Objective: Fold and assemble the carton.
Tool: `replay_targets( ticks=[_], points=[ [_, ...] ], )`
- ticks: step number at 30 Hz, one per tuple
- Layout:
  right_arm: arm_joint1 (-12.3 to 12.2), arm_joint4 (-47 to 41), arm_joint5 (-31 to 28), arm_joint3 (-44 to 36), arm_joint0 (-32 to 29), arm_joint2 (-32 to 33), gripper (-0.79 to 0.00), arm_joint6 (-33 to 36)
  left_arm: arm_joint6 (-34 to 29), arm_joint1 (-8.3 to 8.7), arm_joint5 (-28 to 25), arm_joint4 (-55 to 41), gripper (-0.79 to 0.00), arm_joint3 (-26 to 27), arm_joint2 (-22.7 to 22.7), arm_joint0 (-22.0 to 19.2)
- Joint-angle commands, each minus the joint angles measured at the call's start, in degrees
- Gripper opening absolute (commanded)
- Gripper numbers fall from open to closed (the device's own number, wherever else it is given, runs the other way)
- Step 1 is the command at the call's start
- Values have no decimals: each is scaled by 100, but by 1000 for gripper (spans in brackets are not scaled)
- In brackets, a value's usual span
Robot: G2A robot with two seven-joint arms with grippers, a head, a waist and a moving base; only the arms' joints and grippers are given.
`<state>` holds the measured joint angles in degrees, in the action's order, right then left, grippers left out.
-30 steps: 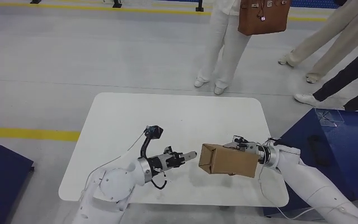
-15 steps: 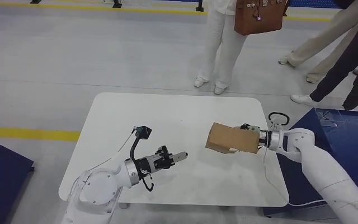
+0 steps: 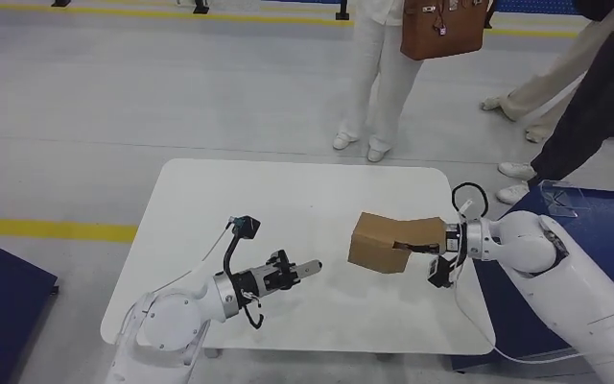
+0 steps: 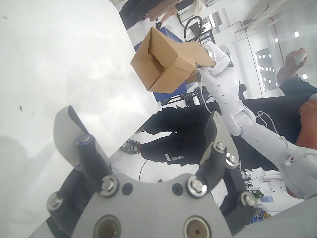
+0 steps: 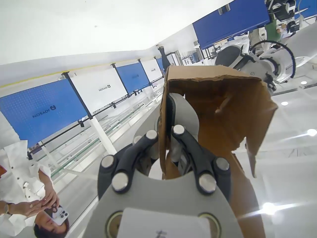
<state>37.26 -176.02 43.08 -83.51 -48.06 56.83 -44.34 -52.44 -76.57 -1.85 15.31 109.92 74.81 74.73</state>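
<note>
A brown cardboard carton (image 3: 393, 242) hangs above the right half of the white table (image 3: 288, 202), its folded end turned toward the table's middle. My right gripper (image 3: 434, 252) is shut on one wall of the carton (image 5: 213, 115), one finger inside (image 5: 179, 117) and the other outside. From the left wrist, the carton (image 4: 168, 61) appears farther off with its end flaps partly folded in. My left gripper (image 3: 305, 268) hovers over the table's front middle, open and empty, its fingers (image 4: 213, 130) spread wide and pointing toward the carton.
Blue panels (image 3: 566, 240) stand close to the table's right edge. A person in white trousers (image 3: 379, 77) stands beyond the far edge, others at the far right. The table's left and far parts are bare.
The right arm carried the carton away from the front edge, and turned it. The left arm drew back a little toward the left, then kept still.
</note>
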Motion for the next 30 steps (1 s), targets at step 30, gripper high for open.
replay_targets(
  ticks=[30],
  points=[
    [276,185,-6980,-66,839,-1078,-785,-3323,0,0,0,0,0,0,0,0]
  ],
)
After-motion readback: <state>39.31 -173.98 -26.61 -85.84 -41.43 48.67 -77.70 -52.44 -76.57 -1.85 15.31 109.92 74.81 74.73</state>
